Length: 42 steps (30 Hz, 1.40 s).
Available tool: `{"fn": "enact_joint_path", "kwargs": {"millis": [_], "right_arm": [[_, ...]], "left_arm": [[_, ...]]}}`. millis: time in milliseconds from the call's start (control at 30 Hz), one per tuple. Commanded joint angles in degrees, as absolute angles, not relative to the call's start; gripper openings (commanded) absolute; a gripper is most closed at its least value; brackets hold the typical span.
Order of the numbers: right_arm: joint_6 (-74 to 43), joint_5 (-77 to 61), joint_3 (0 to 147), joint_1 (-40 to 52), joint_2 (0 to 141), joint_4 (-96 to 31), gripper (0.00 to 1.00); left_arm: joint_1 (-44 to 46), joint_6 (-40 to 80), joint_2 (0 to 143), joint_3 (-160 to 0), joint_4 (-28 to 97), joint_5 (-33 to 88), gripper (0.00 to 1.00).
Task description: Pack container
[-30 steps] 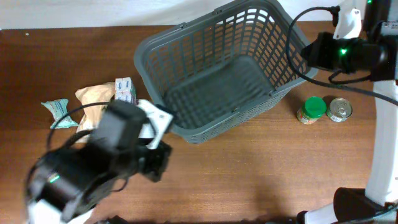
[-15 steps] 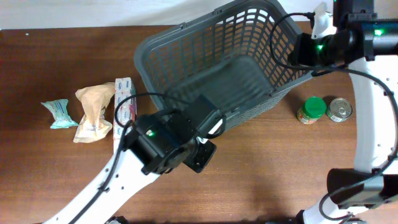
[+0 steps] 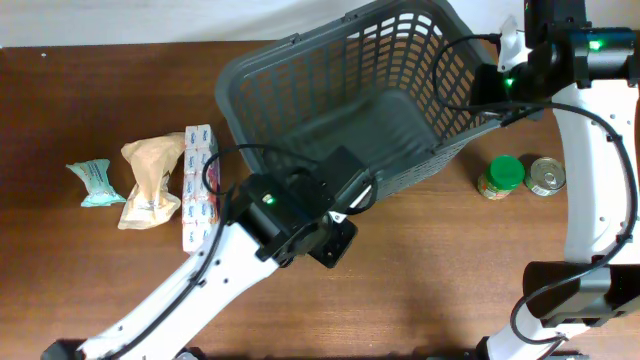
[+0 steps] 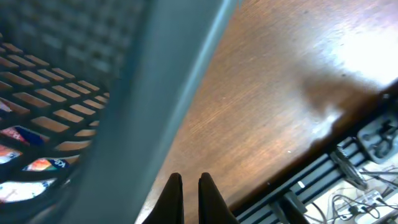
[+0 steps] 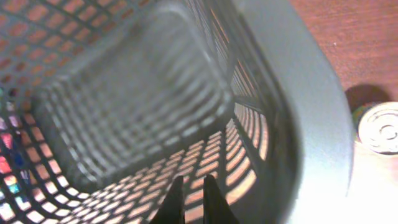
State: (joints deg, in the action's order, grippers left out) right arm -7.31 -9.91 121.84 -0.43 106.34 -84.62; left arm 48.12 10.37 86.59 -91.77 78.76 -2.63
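Observation:
The container, a large dark grey lattice basket (image 3: 350,100), stands empty at the back middle of the table. My left gripper (image 3: 335,243) is just outside its front rim, high over the wood. In the left wrist view its fingers (image 4: 189,194) are shut on nothing, with the basket rim (image 4: 155,93) close on the left. My right gripper (image 3: 490,88) hangs over the basket's right wall. In the right wrist view its fingers (image 5: 189,198) are shut and empty, pointing into the basket (image 5: 124,93).
A green-lidded jar (image 3: 503,175) and a metal tin can (image 3: 546,176) stand right of the basket; the can also shows in the right wrist view (image 5: 380,127). A teal packet (image 3: 95,182), a tan bag (image 3: 150,180) and a long printed box (image 3: 200,185) lie at the left.
My left arm has swung from the front left of the table up to the basket's front rim. My right arm has shifted slightly at the basket's right wall.

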Motion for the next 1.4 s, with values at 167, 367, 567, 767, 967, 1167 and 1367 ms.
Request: {"fn": "enact_joint_path", "kwargs": {"millis": [167,367,567,767,967,1167,1367], "right_arm": [[-6.13,-6.74,123.0,-0.01,107.22,-87.11,0.04],[-4.69,-6.79,122.8,-0.01,107.22,-89.73,0.04],[-4.69,-6.83,122.8,0.05,107.2,-92.05,0.04],[-4.69,-7.11,122.8,0.05,107.2,-93.3,0.04],[-4.69,-7.25,122.8,1.19,107.2,-94.59,0.04],[-4.67,-6.44,122.8,3.4,107.2,-93.71,0.04],[-4.73,-7.75,123.7,2.02,105.47,-87.92,0.04]], "left_arm": [[48.01,10.68,90.0,-92.07,78.24,-9.5,0.02],[46.22,10.7,90.0,-92.07,77.97,-9.52,0.02],[41.93,10.66,90.0,-92.07,77.78,-10.0,0.02],[38.26,9.26,90.0,-92.07,74.94,-11.86,0.02],[34.37,8.03,90.0,-92.07,73.01,-11.84,0.02],[31.57,6.72,90.0,-92.07,72.23,-11.75,0.02],[31.59,6.79,87.96,-92.09,77.08,-11.64,0.02]]}}
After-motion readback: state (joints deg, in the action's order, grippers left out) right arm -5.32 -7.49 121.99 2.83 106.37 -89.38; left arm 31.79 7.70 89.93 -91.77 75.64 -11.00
